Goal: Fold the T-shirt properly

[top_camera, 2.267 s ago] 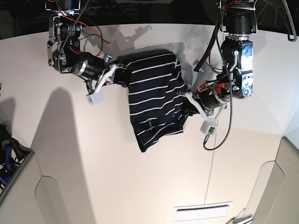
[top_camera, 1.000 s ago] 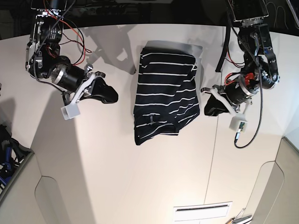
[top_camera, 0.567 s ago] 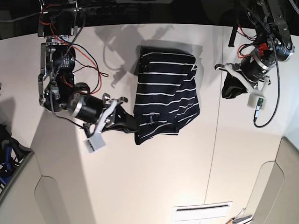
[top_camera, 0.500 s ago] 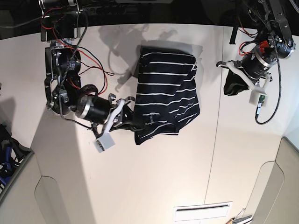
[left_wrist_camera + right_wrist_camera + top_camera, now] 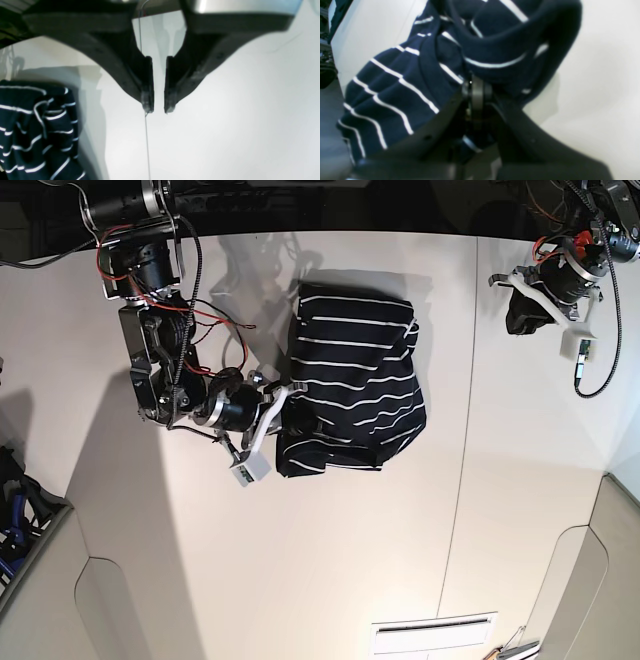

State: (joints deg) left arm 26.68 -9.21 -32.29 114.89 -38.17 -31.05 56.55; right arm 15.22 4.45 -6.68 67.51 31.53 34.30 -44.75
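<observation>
Right gripper just grabbed the T-shirt hem!
Clamped at 7 o'clock, next fold likely; left gripper pulled away, nearly closed, empty.

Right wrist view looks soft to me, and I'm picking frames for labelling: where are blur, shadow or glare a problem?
Right wrist view: the T-shirt and right pincer are blurred, too close to the lens. Left wrist view: the left pincer is dark and soft-edged; the table is washed out. Base view: sharp, with hard arm shadows on the table and curved edges.
</observation>
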